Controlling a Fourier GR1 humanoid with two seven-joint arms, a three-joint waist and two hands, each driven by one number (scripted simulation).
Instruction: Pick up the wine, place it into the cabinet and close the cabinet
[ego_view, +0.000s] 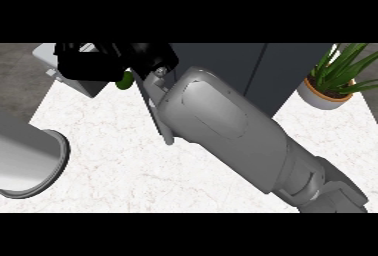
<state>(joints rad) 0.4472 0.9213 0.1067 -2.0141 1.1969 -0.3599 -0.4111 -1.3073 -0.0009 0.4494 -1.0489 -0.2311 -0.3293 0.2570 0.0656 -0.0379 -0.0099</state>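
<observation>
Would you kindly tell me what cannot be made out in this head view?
- The wine: only a green sliver shows; the right hand covers the rest.
- The cabinet: its left part is hidden behind the right forearm, and its top is cut off by the upper edge.
- The left hand: beyond the left edge; only the left forearm shows.

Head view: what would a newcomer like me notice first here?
The big grey forearm catches the eye first. It sweeps from the lower right to the upper left, where the black right robot hand curls round something green, likely the wine bottle. Behind it at top centre stands a dark cabinet, and a potted plant sits in the upper right corner.
</observation>
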